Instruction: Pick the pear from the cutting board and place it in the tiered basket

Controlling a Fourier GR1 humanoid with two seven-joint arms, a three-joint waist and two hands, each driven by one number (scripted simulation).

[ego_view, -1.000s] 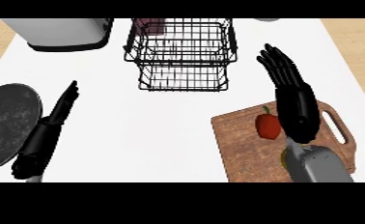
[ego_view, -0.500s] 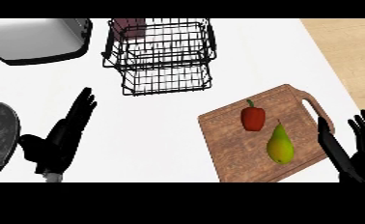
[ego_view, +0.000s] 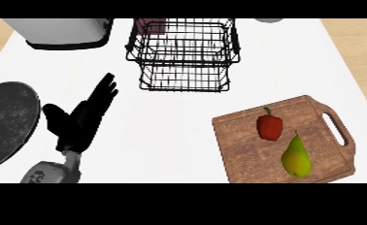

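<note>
Here the pear (ego_view: 296, 158) lies on the wooden cutting board (ego_view: 243, 156), stem pointing away, just beside a red pepper (ego_view: 269, 126) that sits farther back on the same board. The board rests on a white counter (ego_view: 165, 136). Beyond the board stands the black wire tiered basket (ego_view: 185, 54), a grey appliance (ego_view: 64, 32) to its left. Well left of the board, the left hand (ego_view: 80, 117) shows with fingers straight and spread, far from the pear, beside a dark round plate (ego_view: 13, 117).
</note>
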